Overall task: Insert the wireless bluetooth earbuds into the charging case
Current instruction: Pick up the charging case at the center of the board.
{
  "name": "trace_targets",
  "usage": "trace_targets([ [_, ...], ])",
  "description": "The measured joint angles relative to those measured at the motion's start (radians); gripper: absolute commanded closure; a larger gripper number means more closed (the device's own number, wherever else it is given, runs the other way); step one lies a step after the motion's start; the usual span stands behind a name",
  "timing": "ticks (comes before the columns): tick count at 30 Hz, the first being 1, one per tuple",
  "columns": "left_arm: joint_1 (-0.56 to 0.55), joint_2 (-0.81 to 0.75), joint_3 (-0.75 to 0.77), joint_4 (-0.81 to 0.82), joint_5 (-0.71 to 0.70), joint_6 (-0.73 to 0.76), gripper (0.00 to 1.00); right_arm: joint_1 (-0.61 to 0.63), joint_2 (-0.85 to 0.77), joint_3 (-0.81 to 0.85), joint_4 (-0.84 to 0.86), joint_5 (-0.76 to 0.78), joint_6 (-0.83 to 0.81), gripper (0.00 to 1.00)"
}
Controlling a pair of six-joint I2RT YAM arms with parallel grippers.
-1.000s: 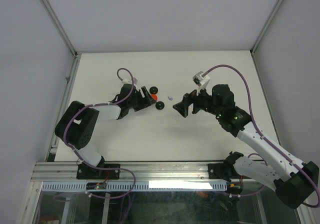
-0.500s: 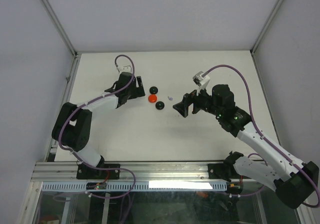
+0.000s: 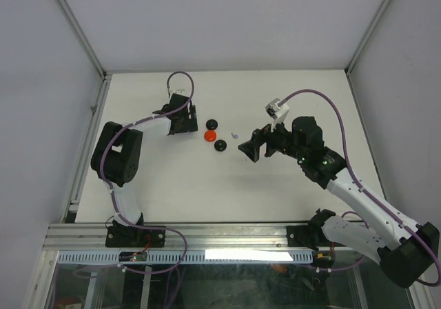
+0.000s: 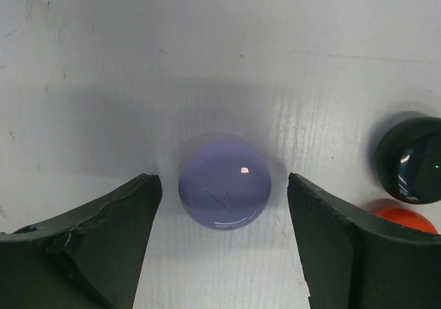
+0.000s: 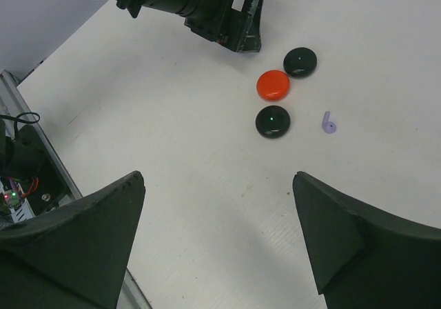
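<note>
In the left wrist view a round lilac charging case (image 4: 224,189), lid closed, lies on the table between the fingers of my left gripper (image 4: 220,181). The jaws are open, with a gap on each side of the case. From above, my left gripper (image 3: 182,119) hides that case. One tiny lilac earbud (image 3: 234,135) (image 5: 329,123) lies loose on the table, just right of the round cases. My right gripper (image 3: 251,147) (image 5: 219,179) hovers open and empty to the right of the earbud, holding nothing.
Two black round cases (image 3: 213,123) (image 3: 220,145) and a red one (image 3: 210,135) sit clustered between the grippers. They also show in the right wrist view: black case (image 5: 300,61), red case (image 5: 273,85), black case (image 5: 273,121). Metal frame rails (image 3: 96,109) border the table's left side.
My left gripper has drawn back from the red and black cases toward the far left and opened wider. The right arm has not moved.
</note>
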Motion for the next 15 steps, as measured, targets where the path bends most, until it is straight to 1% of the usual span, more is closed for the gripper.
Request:
trace_targets([
  [6, 0.005, 0.043, 0.053, -0.033, 0.002, 0.031, 0.33, 0.0, 0.003, 0.0, 0.0, 0.0, 0.0, 0.08],
  [11, 0.005, 0.042, 0.053, -0.04, 0.014, 0.08, 0.48, 0.0, 0.004, 0.0, 0.0, 0.003, 0.0, 0.08],
  [15, 0.011, 0.013, 0.021, -0.037, 0.051, 0.141, 0.52, 0.0, 0.01, 0.0, -0.001, 0.003, 0.0, 0.08],
])
